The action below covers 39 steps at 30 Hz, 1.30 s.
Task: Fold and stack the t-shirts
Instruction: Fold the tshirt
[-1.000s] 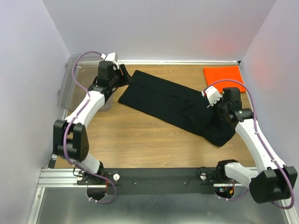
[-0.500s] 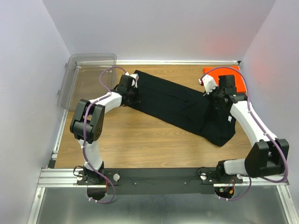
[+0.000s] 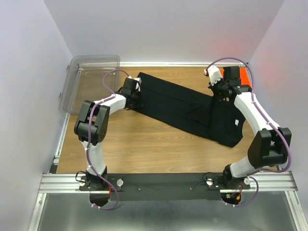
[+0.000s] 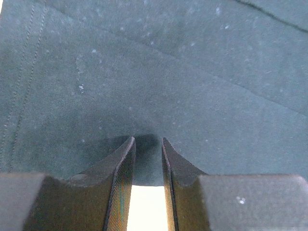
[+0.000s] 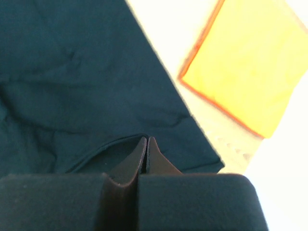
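Observation:
The black t-shirt (image 3: 178,103) lies in a long diagonal band across the wooden table. My left gripper (image 3: 138,99) sits at its near-left edge. In the left wrist view the shirt (image 4: 168,62) fills the frame. There my left gripper (image 4: 148,142) has its jaws a narrow gap apart, with the cloth's edge between the tips. My right gripper (image 3: 217,92) is at the shirt's far-right end. In the right wrist view my right gripper (image 5: 147,139) is shut, and a hem of the black shirt (image 5: 72,72) is pulled up to its tips. The folded orange t-shirt (image 5: 245,62) lies just beyond, mostly hidden by the right arm in the top view (image 3: 246,77).
A clear plastic bin (image 3: 91,77) stands at the far-left corner, beside the left arm. White walls close in the table (image 3: 144,144) on the left, back and right. Bare wood shows between the shirt and the arm bases.
My left arm has come down to the shirt's left edge. My right gripper has moved toward the back wall, drawing the shirt's right end with it.

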Each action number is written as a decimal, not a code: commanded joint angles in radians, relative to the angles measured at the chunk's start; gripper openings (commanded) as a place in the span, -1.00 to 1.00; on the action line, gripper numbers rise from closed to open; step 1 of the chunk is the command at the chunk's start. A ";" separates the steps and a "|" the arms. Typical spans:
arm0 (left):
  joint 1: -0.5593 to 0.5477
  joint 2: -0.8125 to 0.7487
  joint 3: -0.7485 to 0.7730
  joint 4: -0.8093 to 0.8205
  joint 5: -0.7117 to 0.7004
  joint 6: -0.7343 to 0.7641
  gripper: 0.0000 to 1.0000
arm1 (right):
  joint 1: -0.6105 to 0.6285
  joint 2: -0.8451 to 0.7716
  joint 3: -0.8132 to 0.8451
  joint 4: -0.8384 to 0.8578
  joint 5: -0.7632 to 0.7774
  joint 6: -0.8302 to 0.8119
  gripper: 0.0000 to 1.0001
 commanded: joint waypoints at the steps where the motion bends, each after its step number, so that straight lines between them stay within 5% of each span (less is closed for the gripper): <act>1: 0.000 0.024 0.023 -0.020 -0.020 0.014 -0.29 | -0.007 0.055 0.075 0.048 -0.020 0.038 -0.99; 27: 0.001 -0.096 0.029 -0.018 -0.034 0.037 -0.28 | -0.007 0.195 0.083 0.048 0.047 0.020 -0.93; 33: 0.001 -0.296 0.009 -0.015 -0.026 0.074 -0.18 | -0.031 0.198 0.075 0.048 0.051 0.050 -0.12; 36: 0.001 -0.489 -0.028 0.009 -0.100 0.114 0.01 | -0.083 0.183 0.107 0.046 0.029 0.124 0.46; 39: 0.003 -0.640 -0.074 0.051 -0.178 0.143 0.20 | -0.144 0.120 0.113 0.021 -0.139 0.124 0.61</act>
